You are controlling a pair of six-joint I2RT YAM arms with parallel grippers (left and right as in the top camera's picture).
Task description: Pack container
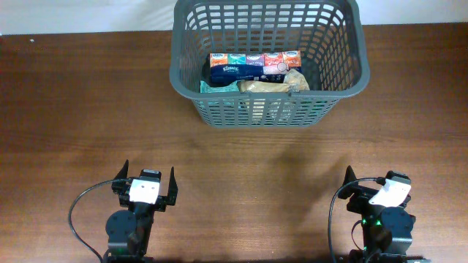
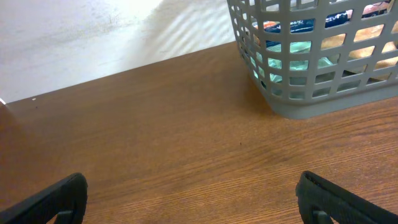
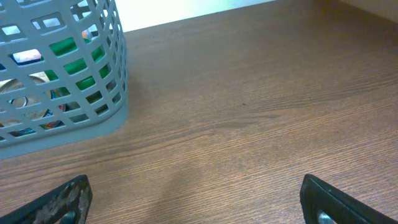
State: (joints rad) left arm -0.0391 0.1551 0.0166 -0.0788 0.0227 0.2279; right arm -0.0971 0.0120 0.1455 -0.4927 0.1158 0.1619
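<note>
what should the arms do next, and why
Probably nothing more than park low with both open. The left claw and right claw hold nothing, and the goods in view, a blue cardboard tissue pack and a crinkled tan bag, already lie inside the large dark grey plastic slotted basket.

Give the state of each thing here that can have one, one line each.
container: upright, open-topped, partly packed.
tissue pack: lying flat inside the container.
left gripper: open, empty.
right gripper: open, empty.
</note>
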